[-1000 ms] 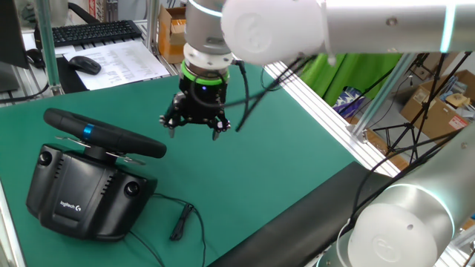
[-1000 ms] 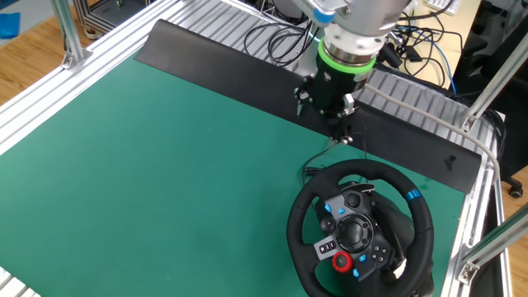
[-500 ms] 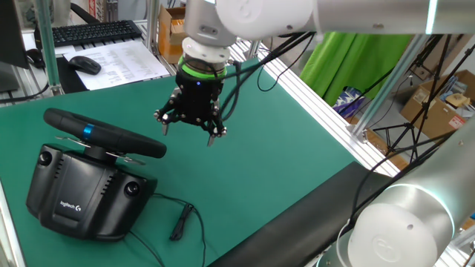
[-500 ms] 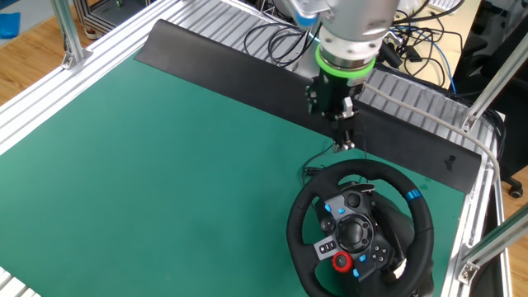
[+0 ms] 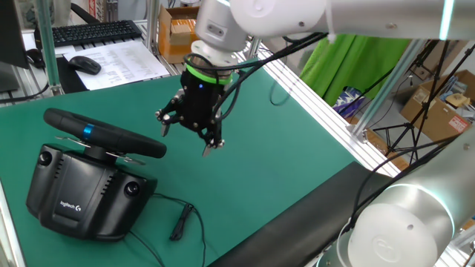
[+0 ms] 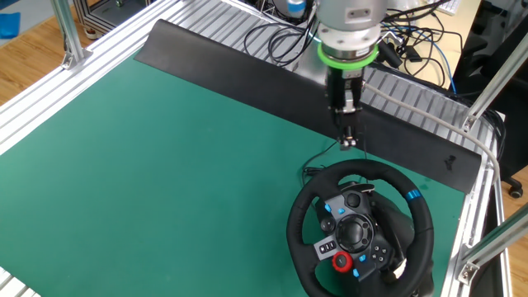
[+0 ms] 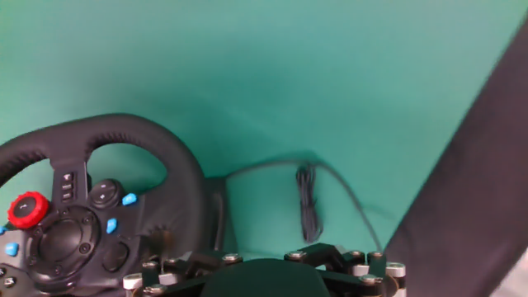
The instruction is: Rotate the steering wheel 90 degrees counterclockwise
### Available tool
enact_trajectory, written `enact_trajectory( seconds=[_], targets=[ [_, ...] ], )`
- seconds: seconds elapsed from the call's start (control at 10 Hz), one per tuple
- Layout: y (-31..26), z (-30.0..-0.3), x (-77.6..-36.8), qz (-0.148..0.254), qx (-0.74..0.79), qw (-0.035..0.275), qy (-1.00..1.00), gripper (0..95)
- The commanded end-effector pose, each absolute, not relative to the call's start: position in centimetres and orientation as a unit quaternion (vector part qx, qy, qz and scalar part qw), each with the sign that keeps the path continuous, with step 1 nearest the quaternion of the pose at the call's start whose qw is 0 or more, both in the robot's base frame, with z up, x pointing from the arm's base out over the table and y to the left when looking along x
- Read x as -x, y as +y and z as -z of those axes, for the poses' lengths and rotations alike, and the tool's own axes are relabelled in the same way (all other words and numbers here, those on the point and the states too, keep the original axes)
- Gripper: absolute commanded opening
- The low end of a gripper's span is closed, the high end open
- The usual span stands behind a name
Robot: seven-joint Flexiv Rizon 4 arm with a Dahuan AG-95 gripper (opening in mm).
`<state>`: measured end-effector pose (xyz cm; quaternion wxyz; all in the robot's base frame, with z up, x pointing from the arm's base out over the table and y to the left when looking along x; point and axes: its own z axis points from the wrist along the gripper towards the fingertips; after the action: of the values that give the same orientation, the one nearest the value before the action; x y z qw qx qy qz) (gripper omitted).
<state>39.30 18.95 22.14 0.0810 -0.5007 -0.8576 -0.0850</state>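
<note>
The steering wheel [image 5: 111, 137] is a black rim with a blue stripe on a black Logitech base [image 5: 78, 194] at the left of the green mat. In the other fixed view the wheel [image 6: 307, 202] faces up at the lower right, its spokes and buttons showing. In the hand view its rim [image 7: 177, 157] fills the lower left. My gripper [image 5: 187, 139] hangs open and empty in the air to the right of the wheel, tilted, touching nothing. In the other fixed view the gripper [image 6: 349, 142] is edge-on, just beyond the wheel's far rim.
The wheel's cable with its plug [image 5: 178, 220] lies on the mat by the base, also in the hand view [image 7: 308, 202]. A black strip [image 6: 231, 70] runs along the mat's far edge, with loose cables [image 6: 280, 37] behind. A keyboard [image 5: 96, 31] and mouse [image 5: 85, 64] lie off the mat.
My gripper has turned about its own axis and tilted, and has moved slightly sideways. The wheel has not moved.
</note>
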Motion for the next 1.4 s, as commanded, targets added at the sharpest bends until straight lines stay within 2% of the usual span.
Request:
enact_trajectory(
  seconds=[0.1,0.4,0.5,0.9,1.4],
  targets=[
    [20.8,-22.0,-39.1,0.133,0.554,0.077,-0.819,95.0],
    [22.4,-21.6,-39.7,0.138,0.573,0.068,-0.805,95.0],
    [22.8,-21.8,-40.3,0.138,0.576,0.069,-0.802,76.0],
    [22.3,-21.9,-42.1,0.150,0.580,0.075,-0.797,76.0],
    [22.9,-20.5,-42.9,0.154,0.589,0.069,-0.790,76.0]
  ],
)
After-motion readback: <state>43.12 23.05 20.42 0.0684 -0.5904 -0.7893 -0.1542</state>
